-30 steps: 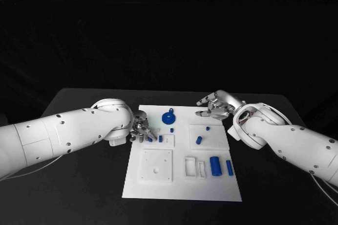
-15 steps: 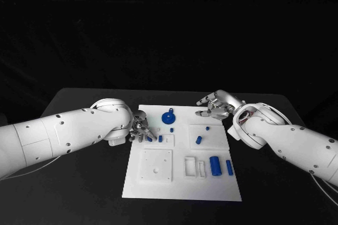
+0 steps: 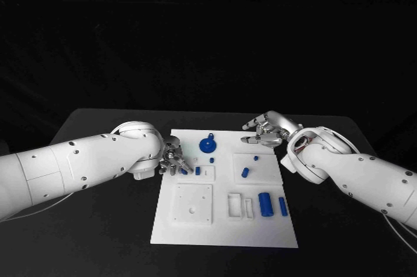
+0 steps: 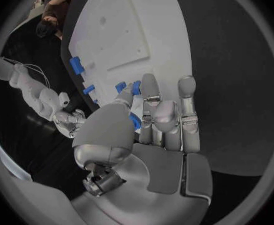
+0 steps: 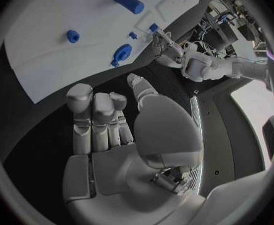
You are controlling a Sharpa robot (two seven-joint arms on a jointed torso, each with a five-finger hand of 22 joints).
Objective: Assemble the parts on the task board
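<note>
Robotics lab, test-bench setup. Black surface [image 3: 104,229] against a dark backdrop, with a white task board [image 3: 228,229] laid out at its centre. Right wrist view: racks of cluttered equipment [image 5: 227,22] at the room's edge.

Task board [image 3: 228,229] on table [image 3: 104,223], centre, long side running away from robot. Left hand [image 3: 172,161] over board's left edge, about mid-length, fingertips at small part [image 3: 184,170] there. Right hand [image 3: 265,133] over board's far right corner. Round part [image 3: 208,146] on board's far middle; small peg [image 3: 212,160] just nearer. Short part [image 3: 246,172] right of centre. Two cylinders [image 3: 267,205] side by side near right edge, nearer robot, slotted block [image 3: 236,205] just left of them. Square plate [image 3: 193,203] on near left
</note>
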